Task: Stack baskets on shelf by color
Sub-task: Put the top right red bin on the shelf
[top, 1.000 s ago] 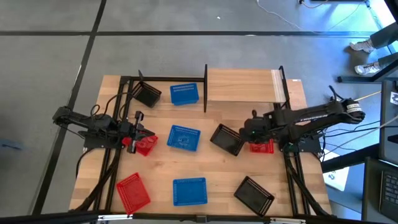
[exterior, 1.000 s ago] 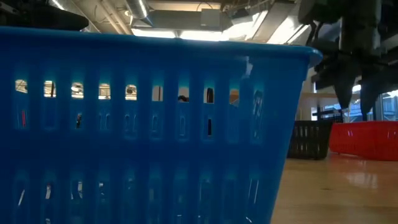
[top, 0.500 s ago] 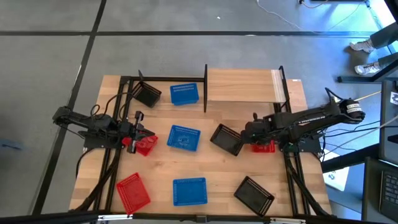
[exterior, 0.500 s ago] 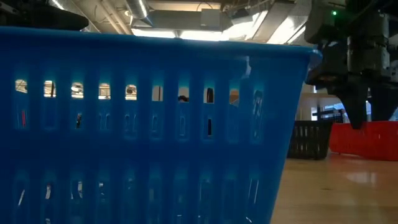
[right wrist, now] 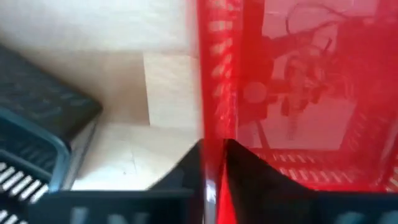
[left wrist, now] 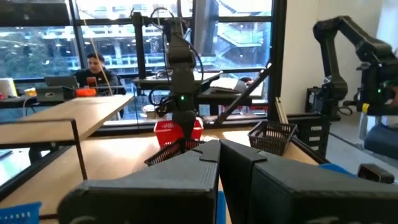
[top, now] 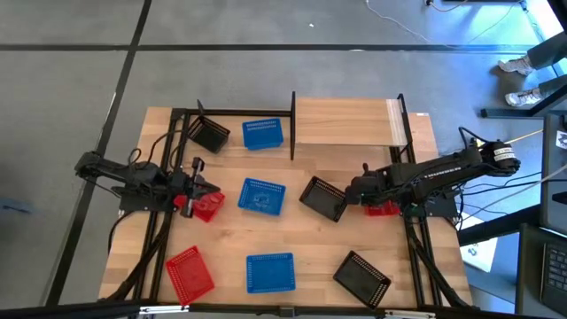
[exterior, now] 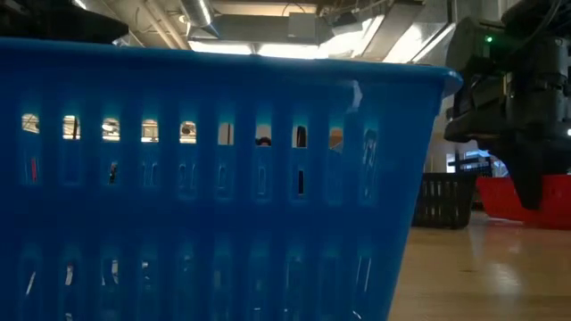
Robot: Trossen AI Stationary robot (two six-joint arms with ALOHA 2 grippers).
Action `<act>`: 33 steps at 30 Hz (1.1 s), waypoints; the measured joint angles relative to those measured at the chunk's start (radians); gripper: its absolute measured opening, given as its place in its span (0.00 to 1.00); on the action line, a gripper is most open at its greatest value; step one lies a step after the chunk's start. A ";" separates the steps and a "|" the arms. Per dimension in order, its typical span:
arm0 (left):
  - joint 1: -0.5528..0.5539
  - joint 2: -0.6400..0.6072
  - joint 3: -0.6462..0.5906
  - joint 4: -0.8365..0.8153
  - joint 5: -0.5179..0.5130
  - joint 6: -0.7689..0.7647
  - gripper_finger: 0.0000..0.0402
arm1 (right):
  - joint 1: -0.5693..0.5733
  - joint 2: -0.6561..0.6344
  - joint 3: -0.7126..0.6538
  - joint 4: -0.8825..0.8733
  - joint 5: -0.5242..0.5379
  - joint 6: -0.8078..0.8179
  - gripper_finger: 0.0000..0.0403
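Nine baskets lie on the table: blue ones (top: 262,133) (top: 262,196) (top: 270,272), black ones (top: 210,135) (top: 323,198) (top: 361,277), red ones (top: 205,206) (top: 189,273) (top: 383,208). The light-wood shelf (top: 345,120) stands at the far edge and bears no basket. My right gripper (top: 361,190) is down at the right red basket (exterior: 504,196), shut on its wall. My left gripper (top: 197,189) hovers by the left red basket; its fingers (left wrist: 205,168) look shut and empty. My right gripper has the red basket's side wall (right wrist: 214,93) between its two fingers, one finger (right wrist: 249,177) inside the basket and one outside. The fingers point down from above at the rim. In the low view the basket looks tilted, with part of it on the table.
A blue basket (exterior: 214,178) fills most of the low view. A black basket (exterior: 442,201) lies just left of the held red one. Black shelf posts (top: 292,124) stand along the far edge. A person (left wrist: 96,62) sits in the room beyond.
My right gripper has gone down onto the right red basket and a little toward the table's right edge, until its fingers stand on either side of the wall. The red basket has shifted slightly toward the right edge.
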 joint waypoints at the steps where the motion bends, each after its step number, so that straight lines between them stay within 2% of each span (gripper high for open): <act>1: 0.000 0.000 0.015 -0.014 0.000 -0.001 0.00 | 0.001 0.000 0.001 0.003 0.015 -0.001 0.03; 4: 0.000 0.000 0.067 -0.110 0.000 -0.002 0.00 | 0.000 0.000 0.008 -0.004 0.029 -0.005 0.02; 9: 0.000 0.027 0.173 -0.270 -0.001 -0.010 0.00 | 0.003 0.000 0.095 -0.121 0.050 -0.009 0.00; 15: 0.000 0.135 0.284 -0.345 0.003 -0.036 0.00 | 0.035 0.001 0.313 -0.315 0.121 -0.012 0.00; 21: 0.000 0.280 0.380 -0.405 0.023 -0.066 0.00 | 0.076 0.003 0.539 -0.514 0.131 0.031 0.00; 25: 0.000 0.360 0.444 -0.401 0.028 -0.087 0.00 | 0.087 0.033 0.695 -0.628 0.192 0.046 0.00; 30: 0.000 0.434 0.512 -0.406 0.034 -0.088 0.00 | 0.046 0.104 0.896 -0.830 0.292 0.037 0.00; 33: 0.000 0.463 0.554 -0.436 0.034 -0.107 0.00 | -0.020 0.114 0.964 -0.810 0.337 -0.048 0.00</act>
